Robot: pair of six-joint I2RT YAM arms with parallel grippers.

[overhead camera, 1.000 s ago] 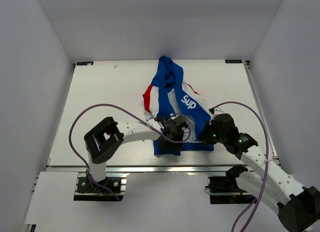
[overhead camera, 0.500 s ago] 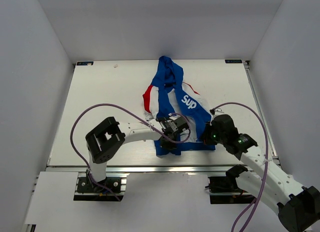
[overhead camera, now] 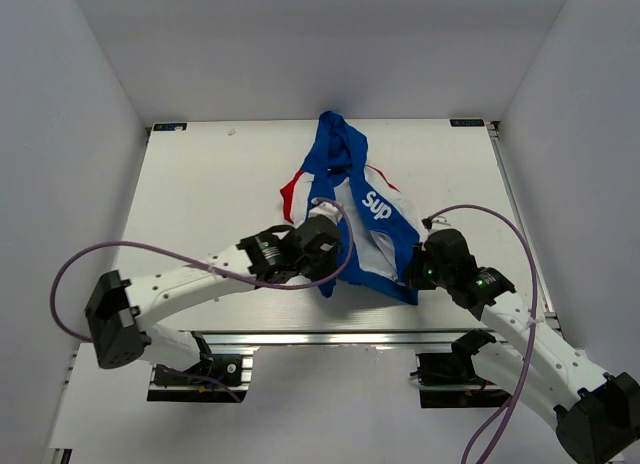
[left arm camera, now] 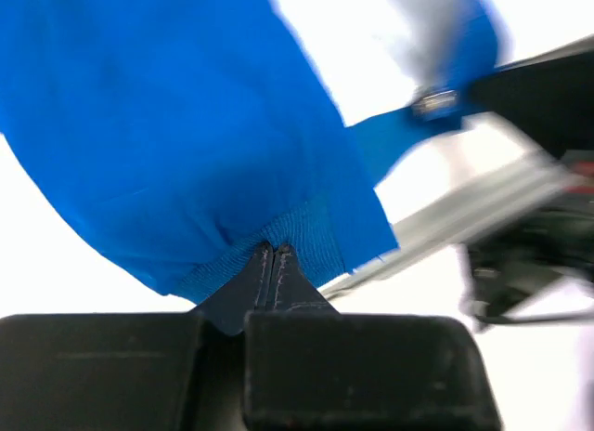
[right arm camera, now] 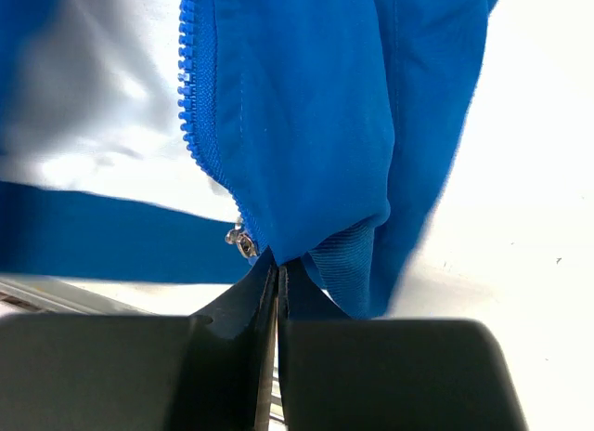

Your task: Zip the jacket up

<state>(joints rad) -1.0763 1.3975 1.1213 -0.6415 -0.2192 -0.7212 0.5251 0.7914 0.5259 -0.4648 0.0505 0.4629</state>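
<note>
The blue jacket [overhead camera: 350, 179] lies open on the white table, hood to the back and white "Sup" lettering [overhead camera: 376, 203] facing up. My left gripper [overhead camera: 328, 264] is shut on the ribbed hem [left arm camera: 278, 231] of one front panel, whose fabric hangs from the jaws. My right gripper [overhead camera: 414, 274] is shut on the other panel's hem corner [right arm camera: 343, 264], right beside the metal zipper slider [right arm camera: 243, 241]. The blue zipper teeth [right arm camera: 190, 97] run up along the white lining. The slider [left arm camera: 434, 102] also shows in the left wrist view, next to the right gripper's dark body [left arm camera: 548, 83].
The table's [overhead camera: 200, 184] front edge and metal rail [overhead camera: 330, 337] run just below both grippers. White walls close in the sides and back. Purple cables [overhead camera: 150, 249] loop beside each arm.
My left gripper has shut on the jacket's hem, and the arm has swung left and back, pulling that hem off the table's front. The right gripper has stayed shut in place.
</note>
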